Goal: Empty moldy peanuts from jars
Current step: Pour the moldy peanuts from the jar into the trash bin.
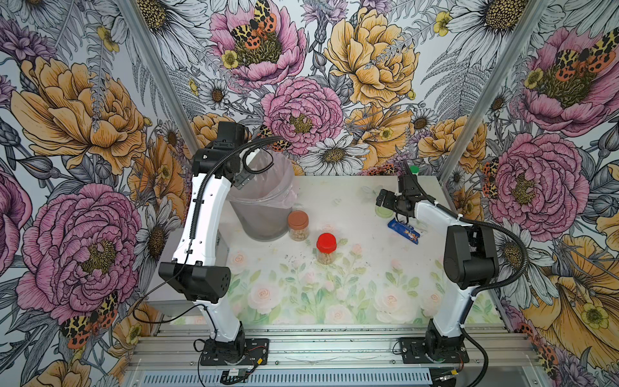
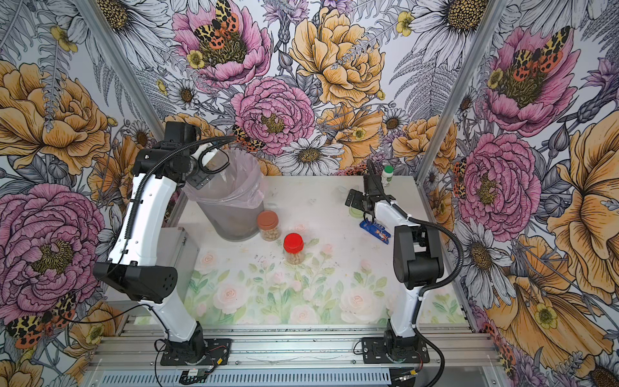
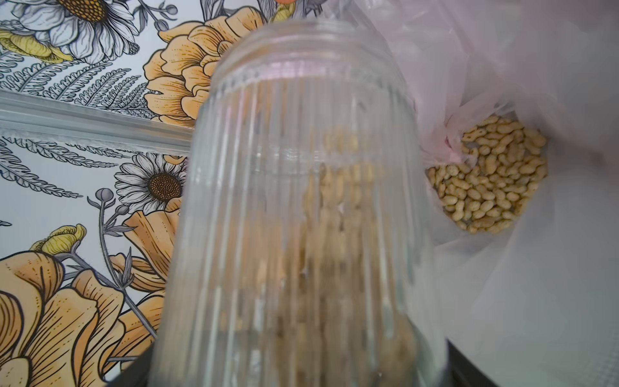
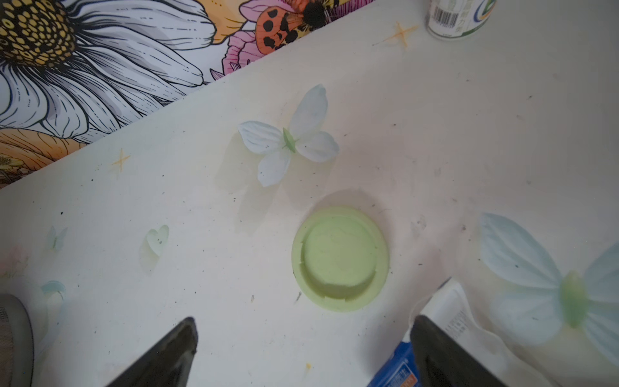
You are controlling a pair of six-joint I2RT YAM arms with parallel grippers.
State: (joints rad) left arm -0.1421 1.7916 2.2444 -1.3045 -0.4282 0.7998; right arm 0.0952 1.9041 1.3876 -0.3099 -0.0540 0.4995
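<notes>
My left gripper (image 3: pixel 301 375) is shut on a clear ribbed jar (image 3: pixel 301 201) with no lid, held tilted with its mouth over the lined bucket (image 1: pixel 268 204). Blurred tan shapes show through the jar's wall. A heap of moldy peanuts (image 3: pixel 489 177) lies at the bottom of the liner. Two closed jars with peanuts stand on the table in both top views: a brown-lidded one (image 1: pixel 298 225) (image 2: pixel 268 225) beside the bucket and a red-lidded one (image 1: pixel 326 248) (image 2: pixel 293 248). My right gripper (image 4: pixel 303 326) hangs open above the table, just short of a light green lid (image 4: pixel 340 258) lying upside down.
A small white bottle with a green cap (image 1: pixel 414 170) (image 4: pixel 459 16) stands at the table's back right. A blue packet (image 1: pixel 403 231) (image 4: pixel 395 368) lies under my right wrist. The bucket (image 2: pixel 231 201) fills the back left corner against the wall.
</notes>
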